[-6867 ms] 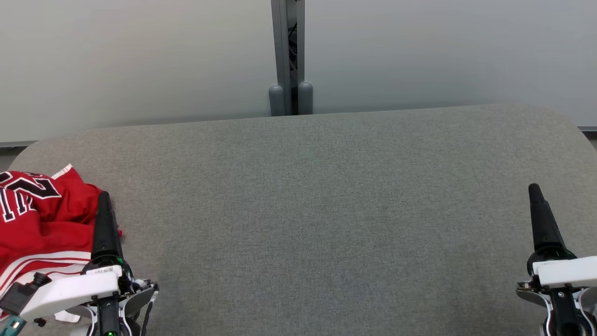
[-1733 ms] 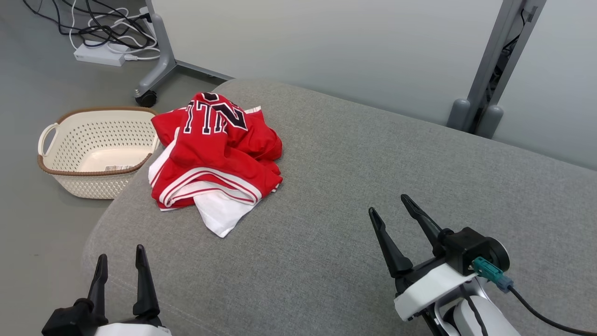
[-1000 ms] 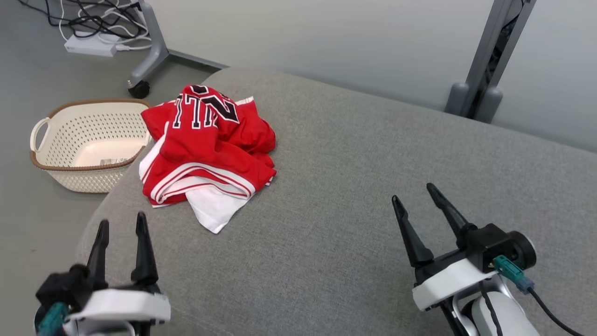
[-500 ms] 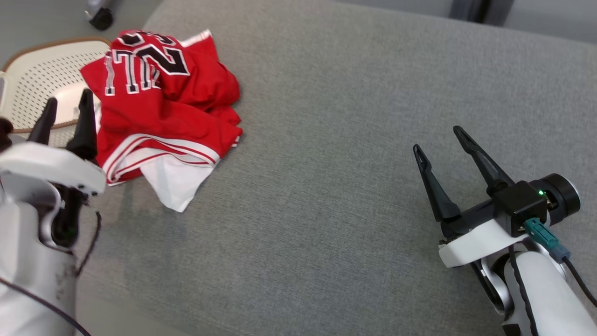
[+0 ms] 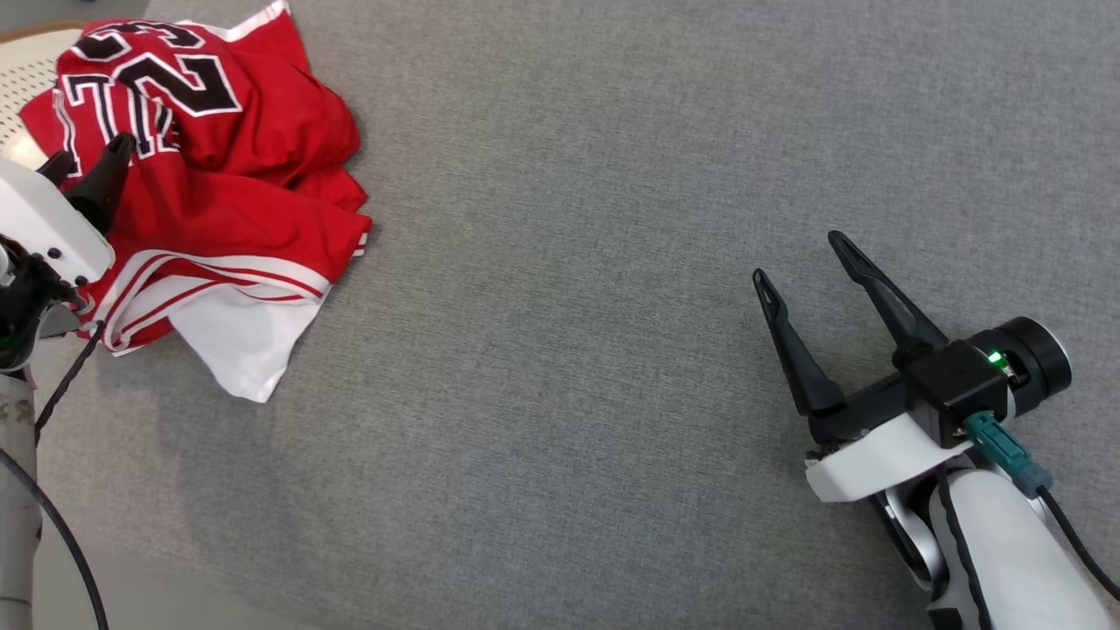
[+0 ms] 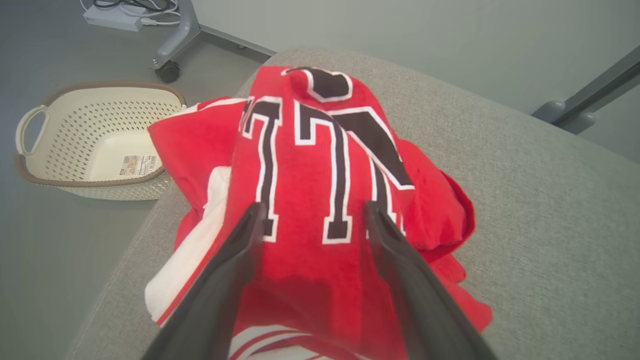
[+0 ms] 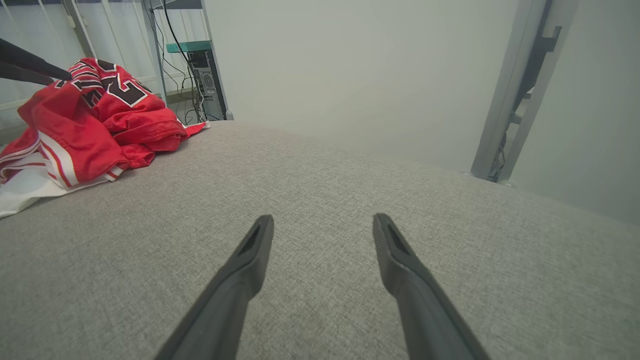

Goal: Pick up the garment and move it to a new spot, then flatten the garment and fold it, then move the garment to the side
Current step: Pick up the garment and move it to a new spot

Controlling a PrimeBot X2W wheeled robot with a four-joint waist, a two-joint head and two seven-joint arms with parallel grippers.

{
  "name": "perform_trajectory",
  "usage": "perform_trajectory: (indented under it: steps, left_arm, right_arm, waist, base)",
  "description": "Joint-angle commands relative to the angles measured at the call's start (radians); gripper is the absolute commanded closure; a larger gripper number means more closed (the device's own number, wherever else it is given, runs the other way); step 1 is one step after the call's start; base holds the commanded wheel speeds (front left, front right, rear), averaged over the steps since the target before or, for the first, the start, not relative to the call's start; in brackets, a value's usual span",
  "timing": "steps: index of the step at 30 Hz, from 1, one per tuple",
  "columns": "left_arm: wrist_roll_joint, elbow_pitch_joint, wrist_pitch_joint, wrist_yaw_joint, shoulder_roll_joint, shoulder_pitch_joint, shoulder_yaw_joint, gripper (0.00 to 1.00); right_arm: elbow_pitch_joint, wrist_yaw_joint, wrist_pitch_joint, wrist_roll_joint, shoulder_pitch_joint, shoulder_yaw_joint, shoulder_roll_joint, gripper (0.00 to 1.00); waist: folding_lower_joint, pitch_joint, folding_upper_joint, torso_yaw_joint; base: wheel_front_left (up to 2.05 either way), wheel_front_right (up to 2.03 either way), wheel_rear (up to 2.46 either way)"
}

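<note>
From my remote seat I take the basket [image 6: 125,191] as my marker: the garment [image 5: 219,166], a red jersey with black, white-edged numerals, lies crumpled on the corner of the grey padded surface [image 5: 569,306] just beside that basket. Its heap is longer than it is wide, and the long axis runs past the basket rather than toward it. The numbered fold sits at the end away from me, and a white corner of cloth points back toward me at the near end (red and white striped trim crosses just above that corner). The left gripper [image 5: 87,156] hangs over the basket-side part of the jersey with its two dark fingers spread apart. In the left wrist view the numeral fold shows between them, and I cannot tell whether the tips touch the cloth. The right gripper [image 5: 798,255] is well apart from the basket, beyond the jersey, over bare grey padding, with its fingers likewise spread and holding nothing.
</note>
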Motion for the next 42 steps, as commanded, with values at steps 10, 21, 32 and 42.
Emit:
perform_trajectory:
  steps: [10,21,32,42]
  left_arm:
    - [-0.013,0.111,0.062,-0.004,0.020,-0.077,-0.051,0.00]
    - [-0.074,0.126,0.056,-0.003,0.032,-0.090,-0.093,1.00]
    - [-0.109,0.058,-0.168,-0.003,0.058,-0.097,-0.103,1.00]
    - [-0.145,-0.092,-0.329,-0.003,0.057,-0.049,-0.146,1.00]
  right_arm:
    - [-0.002,0.000,-0.013,-0.006,-0.032,0.002,0.001,0.00]
    - [0.020,0.000,-0.024,-0.009,-0.033,-0.007,0.006,0.00]
    - [0.056,0.000,-0.043,0.003,-0.044,-0.014,0.020,0.00]
    - [0.111,0.000,-0.071,0.019,-0.034,-0.026,0.052,0.00]
  waist:
    - [0.0000,0.045,0.0000,-0.036]
    - [0.0000,0.048,0.0000,-0.044]
    - [0.0000,-0.014,0.0000,-0.045]
    - [0.0000,-0.137,0.0000,-0.078]
  base:
    - [0.00,0.00,0.00]
    - [0.00,0.00,0.00]
    - [0.00,0.00,0.00]
    - [0.00,0.00,0.00]
